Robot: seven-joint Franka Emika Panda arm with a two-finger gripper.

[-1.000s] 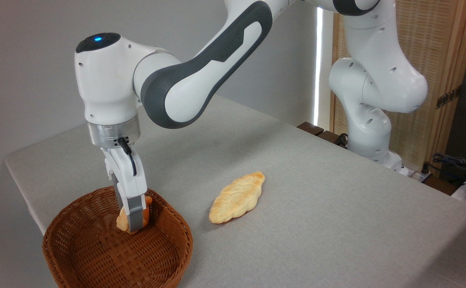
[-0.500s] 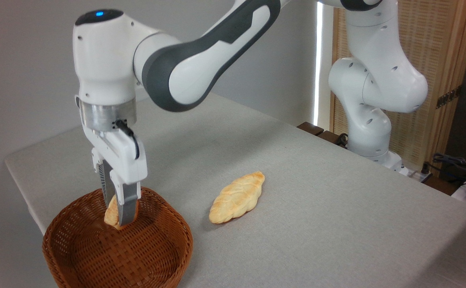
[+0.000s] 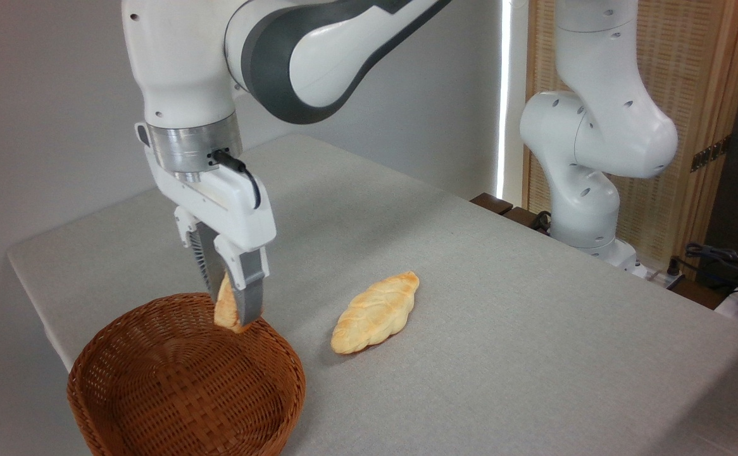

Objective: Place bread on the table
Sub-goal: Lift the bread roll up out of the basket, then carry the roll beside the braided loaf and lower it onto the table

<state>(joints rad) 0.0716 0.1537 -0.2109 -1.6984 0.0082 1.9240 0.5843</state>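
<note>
Bread, a small golden-tan lumpy bun (image 3: 225, 309), is pinched by the white two-finger gripper (image 3: 235, 316) above the brown wicker basket's (image 3: 154, 405) far rim; placement on the light grey cloth-covered table (image 3: 502, 329) is not yet done.

The gripper (image 3: 235, 303), closed on the bread (image 3: 225, 310), hangs above the far rim of the basket (image 3: 185, 386), clear of its walls. To its right the braided loaf (image 3: 376, 311) lies on the desk (image 3: 533, 329), blocking that patch. Bare desk spreads between basket and loaf, behind the loaf, and rightward toward the arm's base (image 3: 587, 209).
</note>
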